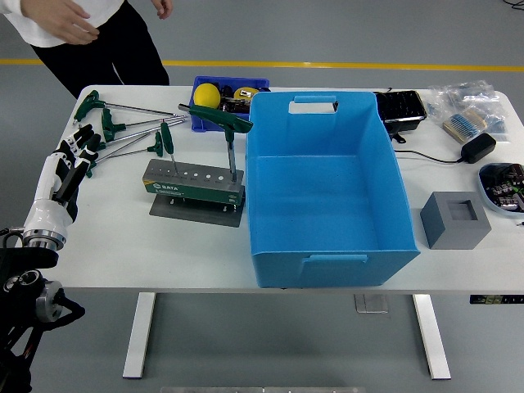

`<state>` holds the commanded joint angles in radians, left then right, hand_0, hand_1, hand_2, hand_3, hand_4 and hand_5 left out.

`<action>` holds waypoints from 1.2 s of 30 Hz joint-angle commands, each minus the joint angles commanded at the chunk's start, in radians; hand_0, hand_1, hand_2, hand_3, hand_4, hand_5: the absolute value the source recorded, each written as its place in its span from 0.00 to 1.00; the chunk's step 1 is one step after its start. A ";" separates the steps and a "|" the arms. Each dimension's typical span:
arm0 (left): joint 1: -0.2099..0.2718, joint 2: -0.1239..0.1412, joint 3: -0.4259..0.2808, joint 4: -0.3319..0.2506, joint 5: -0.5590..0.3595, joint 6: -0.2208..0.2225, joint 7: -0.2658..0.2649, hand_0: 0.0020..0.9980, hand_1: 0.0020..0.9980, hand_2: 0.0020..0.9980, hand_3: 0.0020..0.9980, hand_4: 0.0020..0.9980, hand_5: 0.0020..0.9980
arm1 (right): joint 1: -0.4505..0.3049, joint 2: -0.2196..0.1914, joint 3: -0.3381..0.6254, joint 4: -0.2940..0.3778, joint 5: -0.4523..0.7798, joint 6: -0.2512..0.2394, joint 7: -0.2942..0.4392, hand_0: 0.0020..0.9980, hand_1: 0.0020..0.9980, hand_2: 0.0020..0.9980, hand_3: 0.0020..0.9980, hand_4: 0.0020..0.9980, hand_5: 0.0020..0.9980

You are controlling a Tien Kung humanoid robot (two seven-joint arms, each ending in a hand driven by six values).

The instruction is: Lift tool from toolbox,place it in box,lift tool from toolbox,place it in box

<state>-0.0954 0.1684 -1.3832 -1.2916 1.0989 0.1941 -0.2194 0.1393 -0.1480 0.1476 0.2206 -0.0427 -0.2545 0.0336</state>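
A green tool stand (194, 187) sits on a grey plate left of the big blue box (327, 188), which holds nothing. Two green T-handle wrenches stand upright in the stand: a small one (167, 139) at its left end and a large one (218, 117) at its right end. Several more T-handle wrenches (115, 124) lie flat on the table behind the stand. My left hand (72, 164) rests at the table's left edge with its fingers stretched out, open, beside the handles of the lying wrenches and holding nothing.
A small blue bin (214, 123) with a yellow ball stands behind the stand. Right of the box are a grey block (455, 219), a black tray (401, 106), parts bags (471, 106) and a black adapter (477, 147). A person's hand (70, 29) hangs over the far left corner.
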 joint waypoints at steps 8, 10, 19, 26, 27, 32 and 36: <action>-0.001 0.002 0.010 0.000 -0.006 0.004 0.000 0.85 0.87 0.92 0.86 1.00 0.72 | -0.002 0.000 0.003 0.000 -0.006 0.000 -0.001 0.66 0.63 0.70 0.57 0.84 0.74; -0.001 0.002 0.012 0.000 -0.011 0.005 0.001 0.85 0.87 0.92 0.86 1.00 0.72 | -0.003 0.000 0.003 0.000 -0.006 0.000 -0.001 0.66 0.63 0.70 0.57 0.84 0.74; 0.000 0.002 0.022 -0.009 -0.036 0.010 0.008 0.84 0.86 0.92 0.86 1.00 0.72 | -0.006 0.000 0.006 0.001 -0.013 -0.001 -0.002 0.66 0.63 0.70 0.57 0.84 0.74; -0.002 0.003 0.023 -0.017 -0.041 0.017 0.016 0.83 0.86 0.92 0.86 1.00 0.72 | -0.003 0.000 -0.001 0.001 0.001 0.000 0.001 0.66 0.63 0.70 0.57 0.84 0.74; -0.002 0.003 0.023 -0.017 -0.041 0.017 0.017 0.83 0.86 0.92 0.86 1.00 0.72 | -0.003 -0.001 -0.002 0.000 0.001 0.000 0.001 0.66 0.63 0.70 0.57 0.84 0.74; -0.001 0.002 0.022 -0.021 -0.040 0.020 0.024 0.83 0.85 0.92 0.86 1.00 0.72 | -0.001 -0.001 -0.004 0.000 0.006 0.000 0.002 0.66 0.63 0.70 0.57 0.84 0.73; -0.001 0.001 0.022 -0.026 -0.046 0.021 0.026 0.83 0.85 0.92 0.86 1.00 0.72 | 0.001 -0.002 -0.005 0.000 0.008 0.000 0.002 0.66 0.63 0.70 0.57 0.84 0.73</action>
<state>-0.0963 0.1698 -1.3608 -1.3176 1.0533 0.2152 -0.1938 0.1400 -0.1499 0.1426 0.2205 -0.0345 -0.2540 0.0360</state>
